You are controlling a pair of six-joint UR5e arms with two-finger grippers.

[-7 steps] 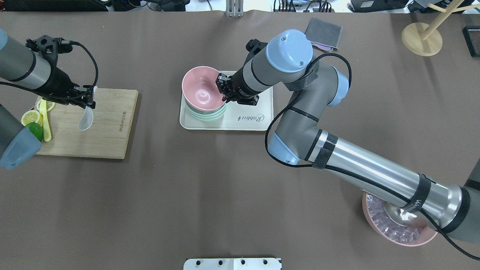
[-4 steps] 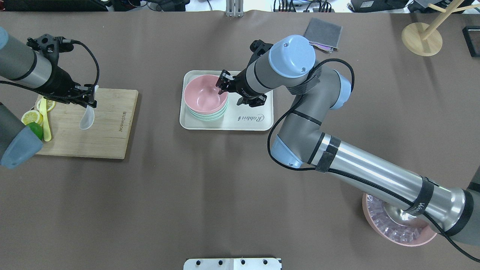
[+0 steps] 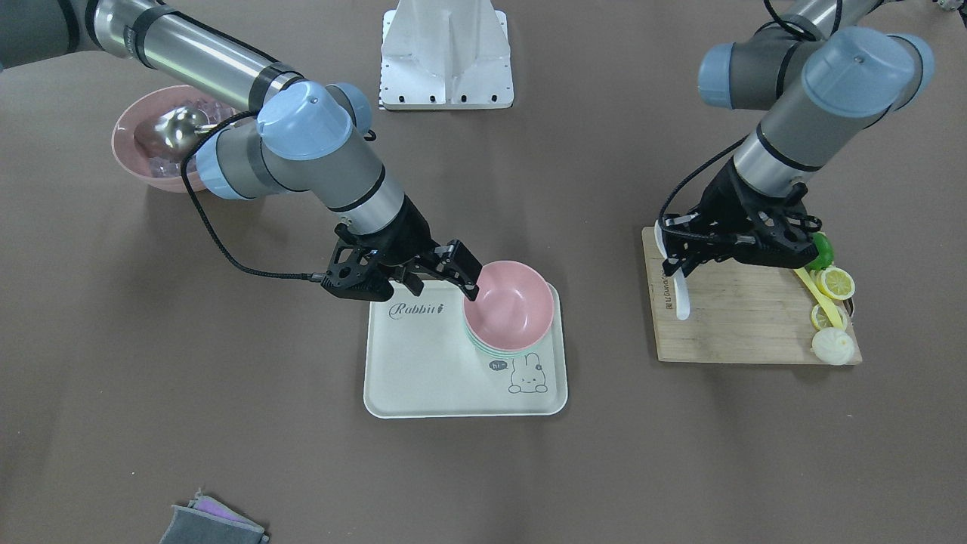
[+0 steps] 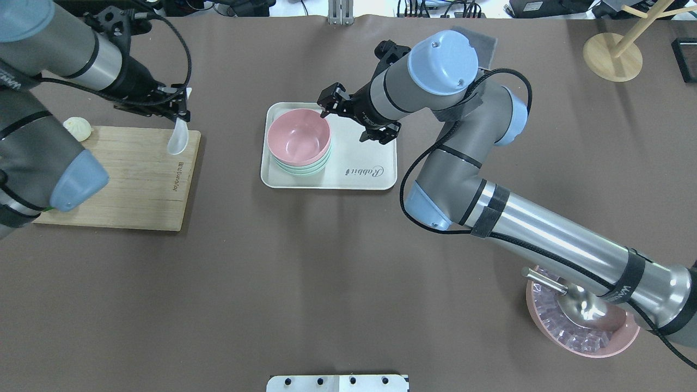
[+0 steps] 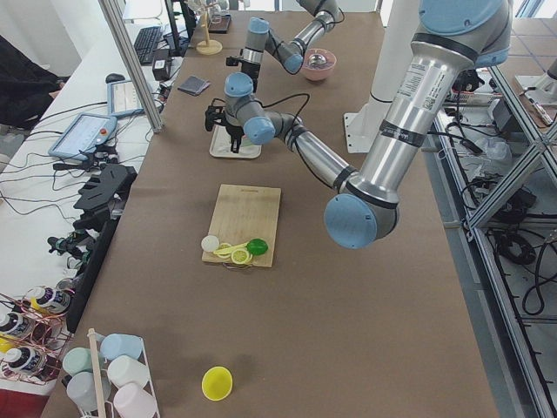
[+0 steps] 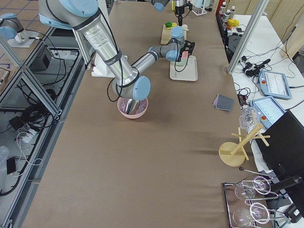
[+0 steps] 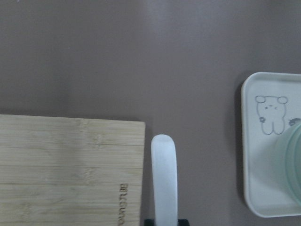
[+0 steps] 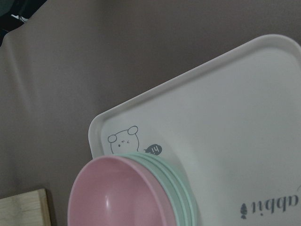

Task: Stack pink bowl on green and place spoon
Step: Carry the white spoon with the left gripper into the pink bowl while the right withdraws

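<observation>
Overhead exterior, pink bowl (image 4: pixel 298 137), tray (image 4: pixel 351 149) printed "Rabbit"

Contents, left to right:

- Cutting board (image 7: pixel 61 169): pale bamboo with lengthwise grain, filling the near left. Its far edge and right edge are in sight, and engraved lettering (image 7: pixel 123 205) runs along the right edge.
- Spoon (image 7: pixel 164 181): white and smooth, at the near centre, just right of the board's right edge. Its rounded end points far and its handle is cut off by the near edge.
- Left gripper (image 7: pixel 164 222): only two dark tips show, pressed one against each side of the spoon's handle.
- Tray (image 7: pixel 263 188): cream with rounded corners, at the right. A bunny drawing (image 7: pixel 271 114) sits at its far left corner.
- Green bowl (image 7: pixel 289 169): a pale arc on the tray, cut off by the right edge.
- Table (image 7: pixel 141 56): a matt brown covering under everything
</observation>
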